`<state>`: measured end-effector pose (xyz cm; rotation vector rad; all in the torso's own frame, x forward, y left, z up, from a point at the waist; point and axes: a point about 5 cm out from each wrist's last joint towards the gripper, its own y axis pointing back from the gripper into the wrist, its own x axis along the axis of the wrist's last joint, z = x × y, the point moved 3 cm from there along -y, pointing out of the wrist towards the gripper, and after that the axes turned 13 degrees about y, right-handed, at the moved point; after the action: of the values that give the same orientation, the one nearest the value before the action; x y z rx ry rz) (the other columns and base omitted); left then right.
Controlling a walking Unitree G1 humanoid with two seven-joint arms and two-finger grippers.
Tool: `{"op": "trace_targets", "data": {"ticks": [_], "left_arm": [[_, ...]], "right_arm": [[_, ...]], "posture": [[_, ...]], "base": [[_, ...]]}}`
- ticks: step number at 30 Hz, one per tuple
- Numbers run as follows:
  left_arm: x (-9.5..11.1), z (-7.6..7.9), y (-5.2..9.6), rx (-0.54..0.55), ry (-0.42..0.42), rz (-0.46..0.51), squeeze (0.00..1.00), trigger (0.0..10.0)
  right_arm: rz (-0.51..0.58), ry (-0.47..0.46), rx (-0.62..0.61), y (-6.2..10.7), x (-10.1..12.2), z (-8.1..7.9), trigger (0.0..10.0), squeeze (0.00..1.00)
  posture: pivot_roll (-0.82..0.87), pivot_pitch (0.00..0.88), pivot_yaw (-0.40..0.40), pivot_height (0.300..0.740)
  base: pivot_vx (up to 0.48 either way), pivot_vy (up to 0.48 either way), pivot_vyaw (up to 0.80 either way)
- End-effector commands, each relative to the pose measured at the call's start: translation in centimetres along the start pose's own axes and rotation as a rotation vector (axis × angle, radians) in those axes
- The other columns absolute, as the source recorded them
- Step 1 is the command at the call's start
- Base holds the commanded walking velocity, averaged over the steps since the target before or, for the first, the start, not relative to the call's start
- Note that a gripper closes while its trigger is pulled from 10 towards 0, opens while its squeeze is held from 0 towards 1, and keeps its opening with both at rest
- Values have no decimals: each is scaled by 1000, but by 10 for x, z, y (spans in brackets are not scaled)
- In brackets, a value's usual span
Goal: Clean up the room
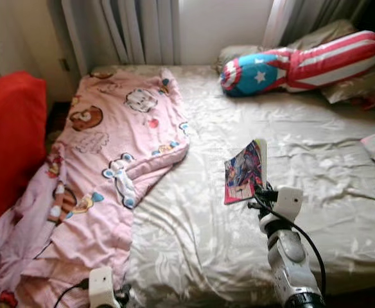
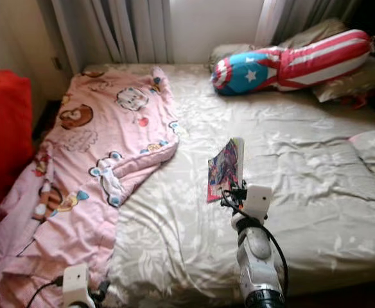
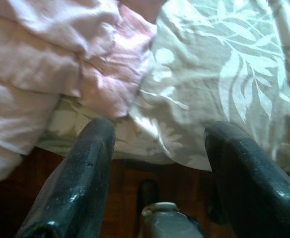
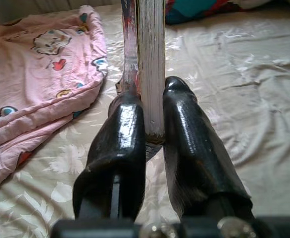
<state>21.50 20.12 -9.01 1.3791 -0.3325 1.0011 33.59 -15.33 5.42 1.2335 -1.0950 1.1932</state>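
A colourful book (image 1: 245, 171) is tilted up off the middle of the bed, its white page edge (image 4: 151, 59) clamped between the two black fingers (image 4: 120, 134) of my right gripper (image 4: 152, 130). That right gripper (image 1: 259, 191) reaches over the sheet from the near edge and is shut on the book. My left gripper (image 3: 157, 144) is open at the near left corner of the bed, over the edge where the pink blanket (image 3: 60, 59) meets the sheet. The left arm's wrist (image 1: 101, 286) shows at the bottom edge.
A pink cartoon-print blanket (image 1: 104, 173) lies crumpled over the bed's left half. A stars-and-stripes bolster (image 1: 303, 63) and pillows sit at the head. A red cushion (image 1: 8, 141) stands to the left. The leaf-print sheet (image 1: 200, 237) is bare on the right; curtains hang behind.
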Motion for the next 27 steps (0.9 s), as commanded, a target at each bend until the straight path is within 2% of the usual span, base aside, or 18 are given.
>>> {"op": "trace_targets", "data": {"ticks": [1, 27], "left_arm": [[-6, -1, 2, 8, -5, -20, 0, 10000], [-7, -1, 2, 11, -21, -20, 0, 10000]], "right_arm": [[35, 12, -2, -3, 9, 3, 10000, 0], [17, 11, 4, -2, 4, 0, 10000, 0]], "posture": [[3, 81, -28, 740], [1, 101, -21, 740]], "base": [[0, -274, 0], [0, -320, 0]]}}
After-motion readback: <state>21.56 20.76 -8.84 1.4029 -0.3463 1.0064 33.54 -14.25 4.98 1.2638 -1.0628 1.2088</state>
